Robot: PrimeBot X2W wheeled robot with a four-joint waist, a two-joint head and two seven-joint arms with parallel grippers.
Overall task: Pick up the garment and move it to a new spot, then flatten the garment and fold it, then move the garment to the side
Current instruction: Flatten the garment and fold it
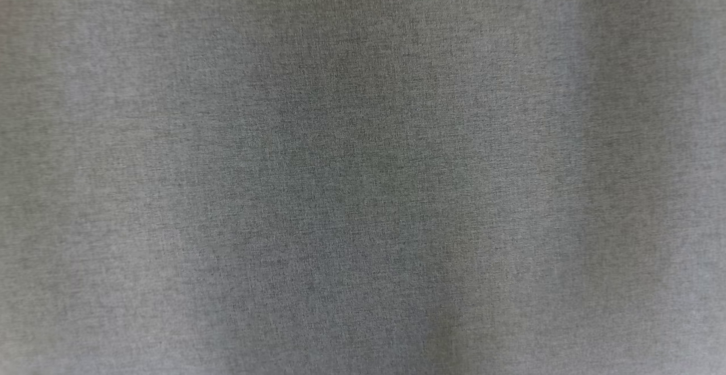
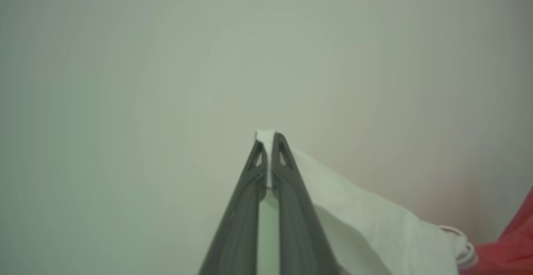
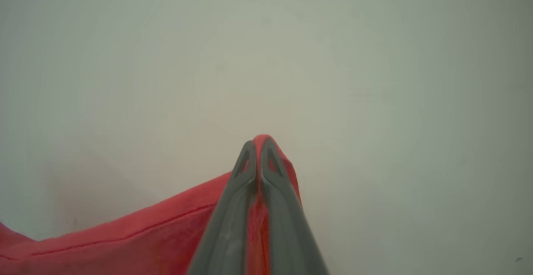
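Grey woven cloth point(image 1: 363, 171), blurred and faintly banded, sits close before the head camera; what it belongs to cannot be told. Left gripper point(image 2: 268, 142) is clamped on a white corner of the red and white cloth garment point(image 2: 374, 225), which sags rightward toward its red part. Right gripper point(image 3: 258, 146) is pinched tight on a red edge, the fabric point(image 3: 125, 241) drooping to the lower left. Behind both lies a plain pale greenish surface point(image 2: 125, 79); wall or tabletop, I cannot tell.
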